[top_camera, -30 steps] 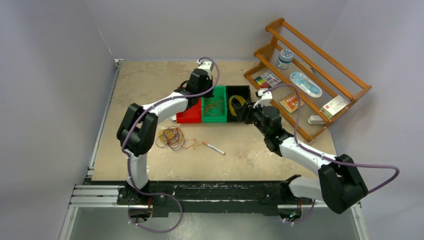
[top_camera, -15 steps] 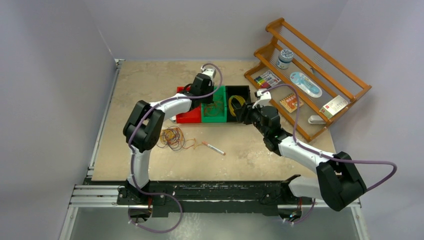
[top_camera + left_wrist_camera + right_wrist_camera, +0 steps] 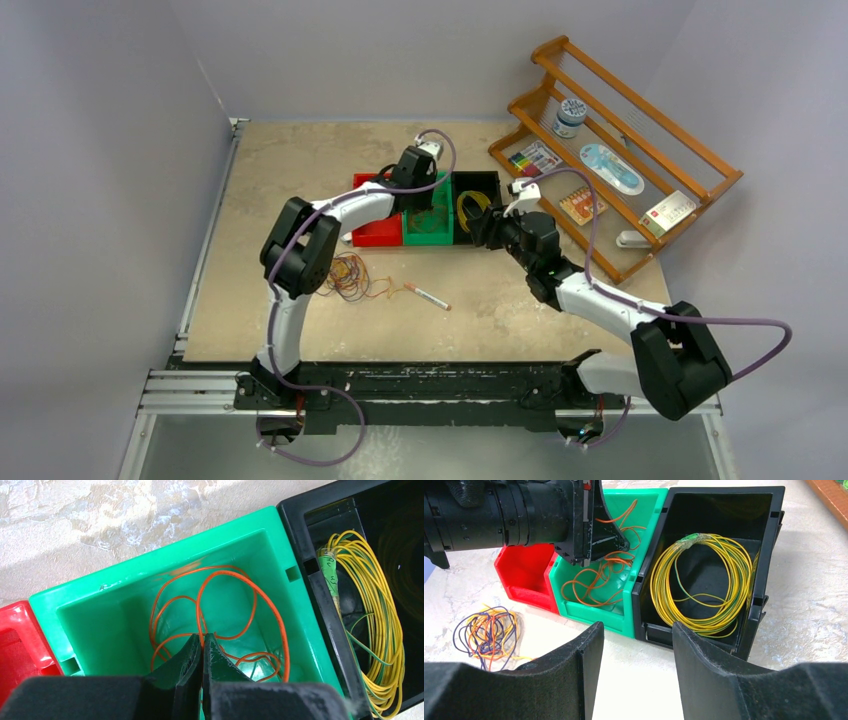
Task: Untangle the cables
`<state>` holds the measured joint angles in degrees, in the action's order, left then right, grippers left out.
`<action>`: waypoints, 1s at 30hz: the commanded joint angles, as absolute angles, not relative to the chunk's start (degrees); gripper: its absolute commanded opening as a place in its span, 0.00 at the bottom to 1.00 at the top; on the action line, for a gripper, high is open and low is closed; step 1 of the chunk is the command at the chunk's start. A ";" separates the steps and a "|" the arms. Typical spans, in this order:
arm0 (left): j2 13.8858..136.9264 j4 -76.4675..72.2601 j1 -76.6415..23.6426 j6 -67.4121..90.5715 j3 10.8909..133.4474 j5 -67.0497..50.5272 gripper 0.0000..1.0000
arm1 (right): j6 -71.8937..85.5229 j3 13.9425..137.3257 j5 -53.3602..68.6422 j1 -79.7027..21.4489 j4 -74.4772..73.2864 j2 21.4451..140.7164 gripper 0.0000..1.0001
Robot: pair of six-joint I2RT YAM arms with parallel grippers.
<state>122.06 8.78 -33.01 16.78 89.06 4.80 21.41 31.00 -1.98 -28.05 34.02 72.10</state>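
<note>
- The left claw [image 3: 202,647] hung over the green bin [image 3: 100,625], its jaws pressed together just above an orange cable [image 3: 252,657] looped inside; whether a strand was pinched could not be told.
- The right claw [image 3: 636,630] stood half open and empty before the black bin [image 3: 724,500] holding a yellow cable coil [image 3: 704,625].
- The tangle of cables [image 3: 347,276] lay on the bench [image 3: 300,160], well apart from both claws.

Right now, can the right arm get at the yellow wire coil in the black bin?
Probably yes. The right hand is open and facing the black bin, whose open top leaves the yellow wire coil exposed; nothing lies between. The left hand sits over the neighbouring green bin.
</note>
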 commanded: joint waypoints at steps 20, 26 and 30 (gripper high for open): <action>111.64 11.40 -33.32 16.38 90.82 10.91 0.42 | 21.62 33.09 -1.94 -27.88 37.62 72.56 0.56; 107.67 11.26 -33.31 16.78 90.23 10.87 0.43 | 20.96 33.58 -1.69 -27.88 36.87 72.01 0.56; 104.64 10.78 -33.31 17.15 88.61 11.15 0.43 | 19.97 34.33 -0.15 -27.83 36.37 72.21 0.56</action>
<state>108.90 12.69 -33.50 16.53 90.24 9.93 21.32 31.09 -1.83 -28.05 34.61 72.90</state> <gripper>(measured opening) 0.432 0.560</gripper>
